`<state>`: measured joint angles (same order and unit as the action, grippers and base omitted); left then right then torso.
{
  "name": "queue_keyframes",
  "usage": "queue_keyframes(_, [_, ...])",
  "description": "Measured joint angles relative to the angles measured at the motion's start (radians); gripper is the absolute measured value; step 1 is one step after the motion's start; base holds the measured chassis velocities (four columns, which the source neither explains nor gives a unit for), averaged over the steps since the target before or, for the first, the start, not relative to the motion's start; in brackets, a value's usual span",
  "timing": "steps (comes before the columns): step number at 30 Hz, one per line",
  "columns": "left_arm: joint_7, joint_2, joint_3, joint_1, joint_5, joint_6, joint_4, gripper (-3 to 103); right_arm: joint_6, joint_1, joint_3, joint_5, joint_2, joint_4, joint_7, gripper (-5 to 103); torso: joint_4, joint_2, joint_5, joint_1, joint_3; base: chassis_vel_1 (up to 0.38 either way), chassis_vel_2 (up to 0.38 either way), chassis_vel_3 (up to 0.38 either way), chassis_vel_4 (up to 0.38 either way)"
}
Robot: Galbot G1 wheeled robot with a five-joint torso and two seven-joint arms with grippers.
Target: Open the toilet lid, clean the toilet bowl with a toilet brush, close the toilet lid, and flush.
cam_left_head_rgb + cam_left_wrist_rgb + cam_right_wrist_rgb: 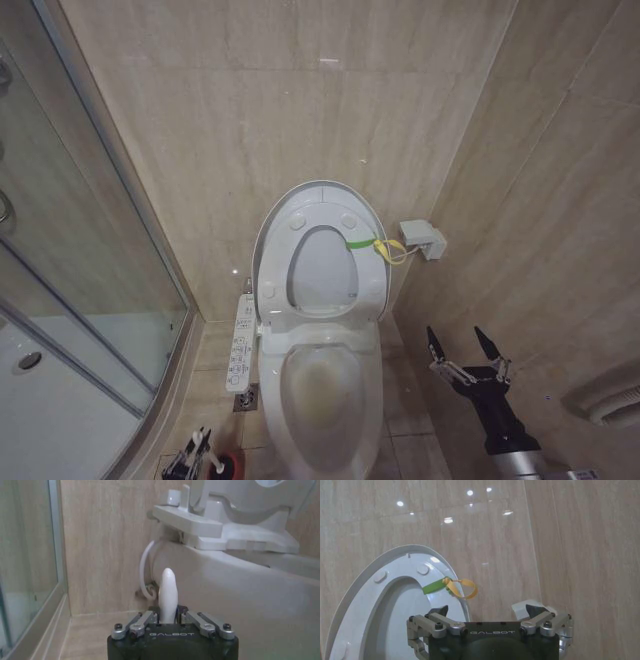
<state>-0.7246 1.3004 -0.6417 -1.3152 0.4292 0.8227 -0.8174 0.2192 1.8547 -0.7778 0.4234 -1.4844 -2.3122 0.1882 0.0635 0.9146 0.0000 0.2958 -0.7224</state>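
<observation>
From your head camera, start at the bottom edge: low and left of centre your left gripper point(193, 452) sits beside a squat red round holder point(228, 464). Your left wrist camera adds what the head view cannot: the jaws are closed on the thin white stick handle of the toilet brush point(168, 594), which rises straight up from between the fingers at bottom centre, with the outer wall of the bowl curving across the right half of that frame. The bristle head is hidden.

At the lower right of the head view your right gripper point(468, 357) hovers with its two dark fingers spread wide and nothing between them, beside the toilet and apart from it.

In the lower centre lies the white ceramic oval toilet bowl point(372, 400), with a yellowish-brown stain inside. Above it, at frame centre, the white open-centred seat ring point(272, 285) and the glossy white oval toilet lid point(322, 187) stand raised against the beige tiled wall point(250, 90). A green-and-yellow band point(378, 245) hangs at the right edge; your right wrist camera shows it close up as a green strap with a yellow loop.
</observation>
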Motion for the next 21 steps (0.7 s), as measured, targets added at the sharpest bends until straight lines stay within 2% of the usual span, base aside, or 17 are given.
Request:
queue_keyframes(11, [-0.006, 0.014, -0.016, -0.023, -0.047, 0.000, 0.037, 21, 0.000, 0.000, 0.000, 0.000, 0.000, 0.000, 0.000, 100, 0.0001, 0.000, 0.0001, 0.000, 0.000, 0.000, 0.000, 0.000, 0.000])
queue_keyframes(21, [-0.018, 0.025, -0.025, -0.038, -0.128, 0.005, 0.077, 21, 0.000, 0.000, 0.000, 0.000, 0.000, 0.000, 0.000, 100, 0.0002, 0.000, 0.0006, 0.000, 0.000, 0.000, 0.000, 0.000, 0.000])
